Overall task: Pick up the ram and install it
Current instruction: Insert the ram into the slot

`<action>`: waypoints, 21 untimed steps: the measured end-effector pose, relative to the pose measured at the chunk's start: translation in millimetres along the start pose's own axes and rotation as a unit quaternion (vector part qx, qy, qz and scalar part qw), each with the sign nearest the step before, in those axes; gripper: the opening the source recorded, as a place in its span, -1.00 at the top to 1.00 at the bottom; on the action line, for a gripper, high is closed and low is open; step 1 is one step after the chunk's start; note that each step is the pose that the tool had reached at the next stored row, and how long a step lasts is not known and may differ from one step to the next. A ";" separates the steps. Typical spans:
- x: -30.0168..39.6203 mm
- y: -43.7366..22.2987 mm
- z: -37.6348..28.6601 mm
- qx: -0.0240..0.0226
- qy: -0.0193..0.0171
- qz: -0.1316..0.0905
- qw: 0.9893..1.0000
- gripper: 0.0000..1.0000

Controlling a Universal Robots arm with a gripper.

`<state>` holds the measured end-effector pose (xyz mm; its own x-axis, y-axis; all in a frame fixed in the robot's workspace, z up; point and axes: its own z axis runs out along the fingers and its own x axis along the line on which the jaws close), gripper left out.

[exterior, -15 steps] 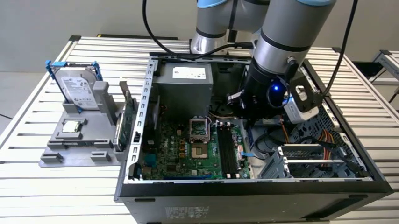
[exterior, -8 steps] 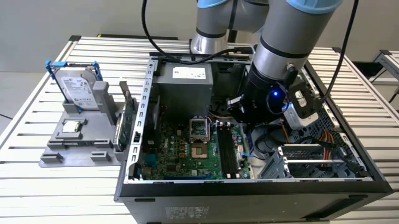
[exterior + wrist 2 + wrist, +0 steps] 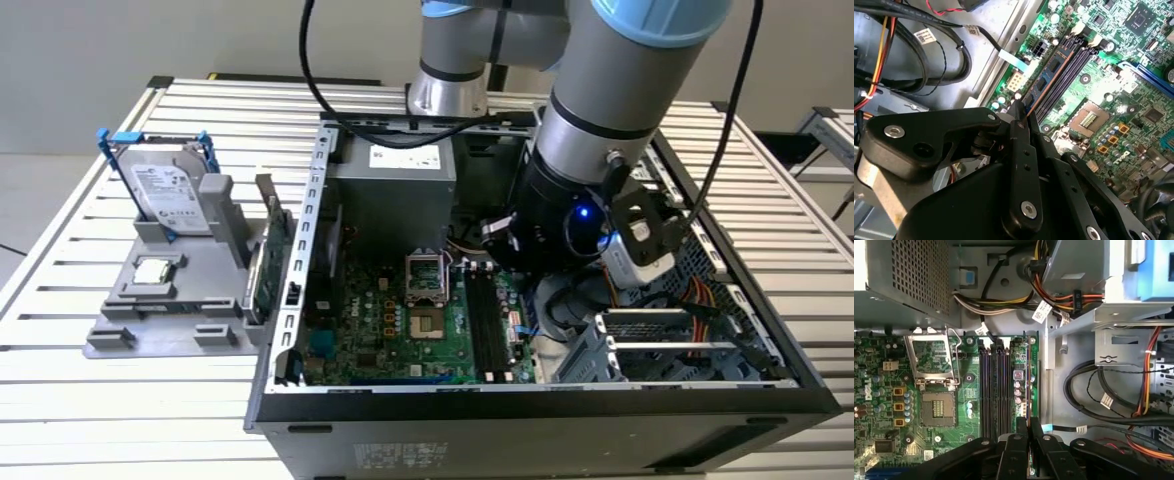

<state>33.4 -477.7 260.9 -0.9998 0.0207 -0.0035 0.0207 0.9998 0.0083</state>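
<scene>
Ram (image 3: 1046,82) is held edge-on above and to the side of the memory slots (image 3: 1022,385) of the motherboard (image 3: 934,390) inside the computer case (image 3: 534,400), with the hand (image 3: 1020,116) closed on its near end, apparently to line it up with a slot for seating.

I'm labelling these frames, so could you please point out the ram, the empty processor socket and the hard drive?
ram (image 3: 1046,80): second wrist view, its flat blue face.
processor socket (image 3: 937,409): first wrist view, the middle of its contact field.
hard drive (image 3: 170,195): exterior view, its labelled face.
</scene>
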 end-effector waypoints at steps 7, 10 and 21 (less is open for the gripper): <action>2.4 -2.2 9.8 0.000 0.000 -0.001 1.000 1.00; 3.1 -3.0 12.5 0.000 0.000 -0.001 1.000 1.00; 4.0 -3.3 15.9 0.000 0.000 -0.002 1.000 1.00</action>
<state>29.3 -480.7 245.0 -0.9999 0.0168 -0.0032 0.0168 0.9998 0.0080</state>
